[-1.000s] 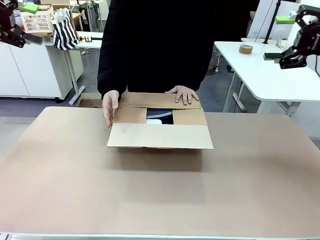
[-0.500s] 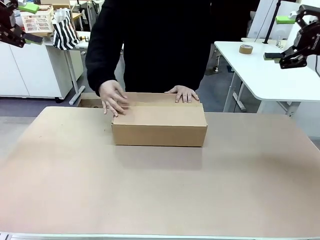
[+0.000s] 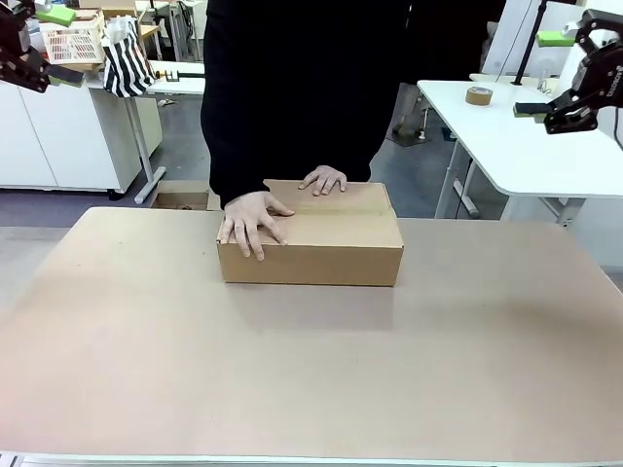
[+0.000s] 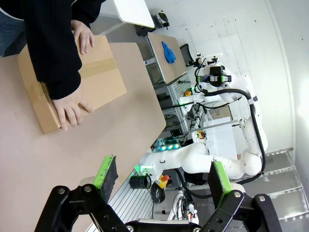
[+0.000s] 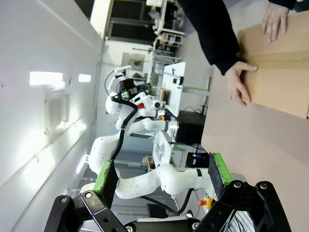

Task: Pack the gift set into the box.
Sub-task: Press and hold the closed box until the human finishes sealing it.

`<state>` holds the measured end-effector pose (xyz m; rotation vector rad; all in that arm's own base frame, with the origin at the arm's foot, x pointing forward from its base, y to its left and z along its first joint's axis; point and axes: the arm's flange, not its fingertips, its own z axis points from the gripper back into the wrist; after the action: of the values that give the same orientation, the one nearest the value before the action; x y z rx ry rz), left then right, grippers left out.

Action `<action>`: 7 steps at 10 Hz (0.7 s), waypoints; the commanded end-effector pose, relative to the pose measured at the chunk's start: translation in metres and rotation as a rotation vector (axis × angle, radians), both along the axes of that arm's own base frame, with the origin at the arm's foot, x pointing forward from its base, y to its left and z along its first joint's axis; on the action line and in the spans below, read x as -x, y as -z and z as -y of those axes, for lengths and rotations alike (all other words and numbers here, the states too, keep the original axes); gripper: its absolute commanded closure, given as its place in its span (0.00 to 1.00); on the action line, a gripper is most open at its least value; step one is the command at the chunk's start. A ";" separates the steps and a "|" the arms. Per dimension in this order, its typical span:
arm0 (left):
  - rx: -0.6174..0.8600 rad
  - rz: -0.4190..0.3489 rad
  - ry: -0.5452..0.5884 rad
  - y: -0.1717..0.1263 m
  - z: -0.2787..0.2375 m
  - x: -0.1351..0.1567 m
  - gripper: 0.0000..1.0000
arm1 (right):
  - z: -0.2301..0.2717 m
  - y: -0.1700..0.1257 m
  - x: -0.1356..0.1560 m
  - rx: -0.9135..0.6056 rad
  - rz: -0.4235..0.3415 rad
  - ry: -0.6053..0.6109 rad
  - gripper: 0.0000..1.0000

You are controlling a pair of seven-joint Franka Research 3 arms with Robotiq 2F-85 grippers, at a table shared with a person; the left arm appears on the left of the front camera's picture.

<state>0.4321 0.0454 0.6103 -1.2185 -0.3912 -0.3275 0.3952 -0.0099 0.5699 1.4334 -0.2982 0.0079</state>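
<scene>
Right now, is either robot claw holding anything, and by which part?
Neither. The left claw and right claw both hang open and empty. Only the person's hands rest flat on top of the closed box.

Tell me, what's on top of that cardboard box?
The person's near hand and far hand lie flat on the box. Its flaps are shut, so its contents are hidden.

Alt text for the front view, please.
A person in black presses the closed box on the table, one hand near its front corner, the other hand at its back edge. The left gripper and right gripper hang open and empty at the upper corners.
</scene>
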 end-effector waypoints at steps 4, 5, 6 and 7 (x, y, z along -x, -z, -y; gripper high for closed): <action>-0.005 -0.010 0.005 -0.001 -0.001 0.004 0.00 | 0.000 -0.003 -0.001 0.009 -0.012 0.002 0.00; -0.005 -0.010 0.005 -0.001 -0.001 0.004 0.00 | 0.000 -0.003 -0.001 0.009 -0.012 0.002 0.00; -0.005 -0.010 0.005 -0.001 -0.001 0.004 0.00 | 0.000 -0.003 -0.001 0.009 -0.012 0.002 0.00; -0.005 -0.010 0.005 -0.001 -0.001 0.004 0.00 | 0.000 -0.003 -0.001 0.009 -0.012 0.002 0.00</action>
<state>0.4321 0.0454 0.6103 -1.2185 -0.3912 -0.3275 0.3952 -0.0099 0.5699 1.4334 -0.2982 0.0079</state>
